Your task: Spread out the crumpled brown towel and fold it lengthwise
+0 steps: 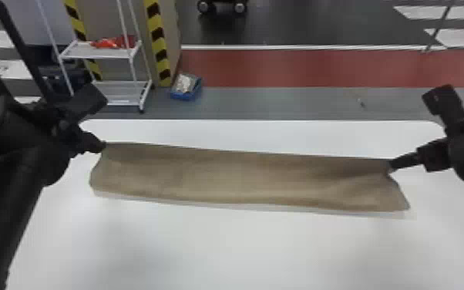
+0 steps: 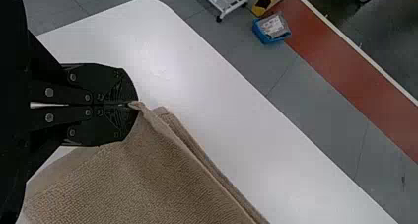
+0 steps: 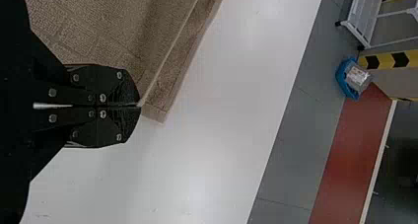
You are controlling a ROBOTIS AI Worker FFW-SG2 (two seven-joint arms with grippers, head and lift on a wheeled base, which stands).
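The brown towel point(image 1: 242, 177) stretches across the white table as a long, narrow band with slight wrinkles toward its right end. My left gripper point(image 1: 102, 146) is at its far left corner, and my right gripper point(image 1: 392, 166) at its far right corner. In the left wrist view, my left gripper point(image 2: 134, 105) is shut on a corner of the towel point(image 2: 143, 174), with another towel edge just beyond it. In the right wrist view, my right gripper point(image 3: 139, 105) is shut on the towel's edge point(image 3: 118, 26); another layer lies beside the held edge.
The white table point(image 1: 219, 247) extends in front of and behind the towel. Beyond its far edge, a white shelf cart point(image 1: 100, 52) and a blue bin point(image 1: 186, 88) stand on the floor, near a post with yellow and black stripes point(image 1: 158, 42).
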